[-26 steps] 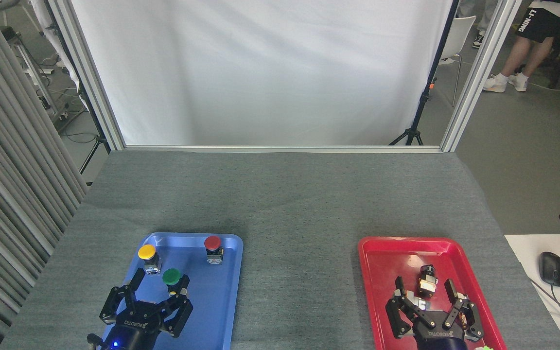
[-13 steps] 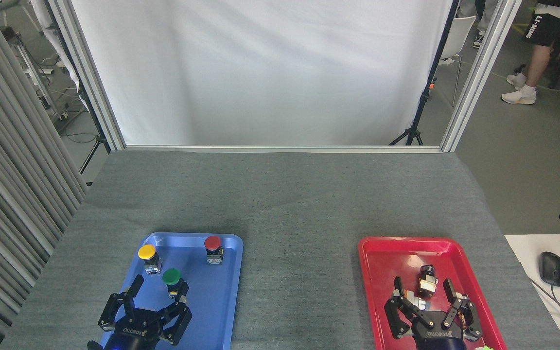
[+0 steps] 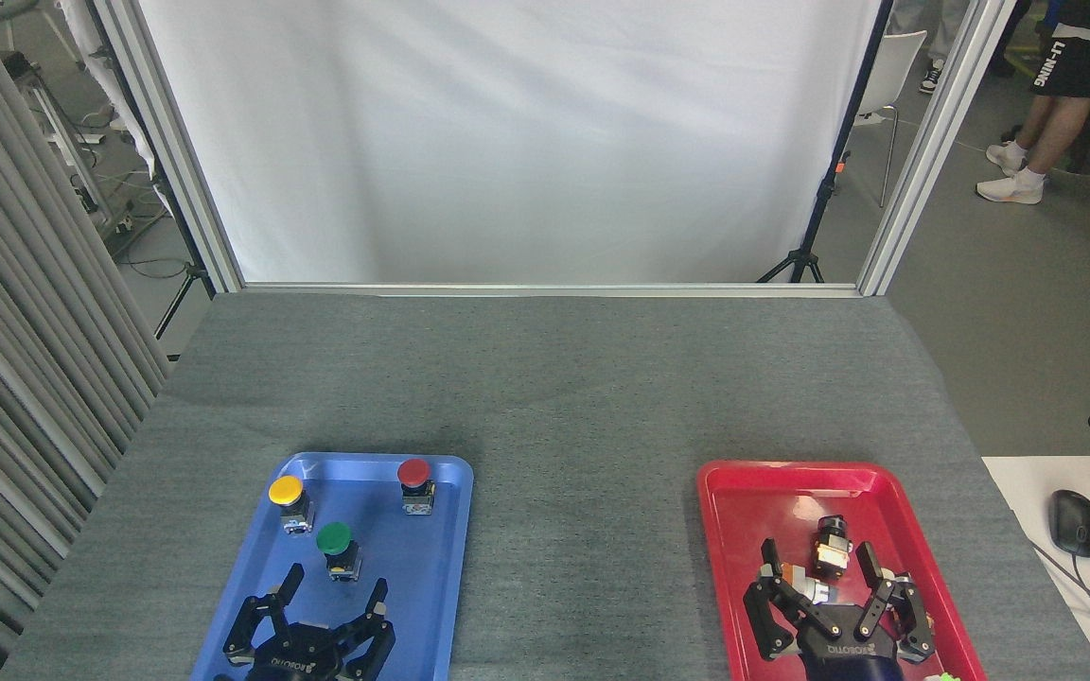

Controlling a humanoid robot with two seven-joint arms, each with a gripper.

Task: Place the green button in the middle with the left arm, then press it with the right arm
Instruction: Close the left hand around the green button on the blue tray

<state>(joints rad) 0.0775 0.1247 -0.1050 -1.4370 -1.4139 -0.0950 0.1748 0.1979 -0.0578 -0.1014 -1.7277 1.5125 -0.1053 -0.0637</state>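
The green button [image 3: 334, 542] stands upright in the blue tray [image 3: 441, 567], between the yellow-capped button [image 3: 287, 497] and the red-capped button [image 3: 414, 480]. My left gripper [image 3: 335, 591] sits just near of the green button, fingers spread open and empty, not touching it. My right gripper [image 3: 817, 567] hovers open over the red tray [image 3: 744, 501], its fingers on either side of small parts lying there. The middle [image 3: 583, 530] is bare grey fabric between the two trays.
A small black-and-tan part [image 3: 831, 549] and a grey-orange part [image 3: 805, 586] lie in the red tray. A white side table with a black mouse [image 3: 1075, 522] stands at the right. A person's legs [image 3: 1042, 132] are in the far background.
My left gripper has moved down, still near the green button, which stays in the blue tray. My right gripper has drifted slightly nearer. The person behind has moved.
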